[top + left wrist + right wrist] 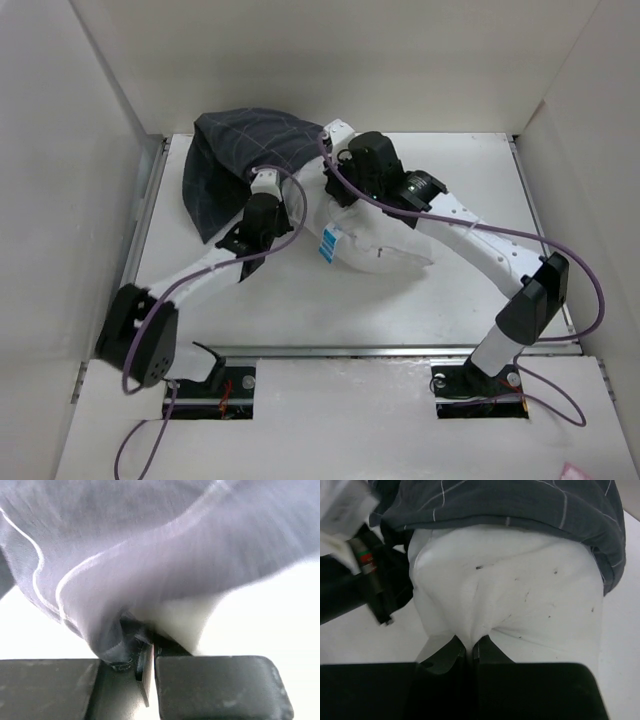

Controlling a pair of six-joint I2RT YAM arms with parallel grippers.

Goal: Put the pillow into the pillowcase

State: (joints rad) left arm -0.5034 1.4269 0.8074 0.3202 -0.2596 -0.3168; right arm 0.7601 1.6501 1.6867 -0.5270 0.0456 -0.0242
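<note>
White counter (300, 310) under everything. Dark charcoal grid-check fabric pillowcase (245, 160) lies bunched. Soft white speckled pillow (385, 255) sticks out of the pillowcase's right side; the right wrist view shows its end tucked under the pillowcase hem. Left gripper (147, 652) clamped tight on the pillowcase edge, clear in left wrist view alone. Right gripper (469, 650) pinched closed on pillow fabric. Small blue-and-white tag (328, 243) just right of the pillowcase, top view only.
</note>
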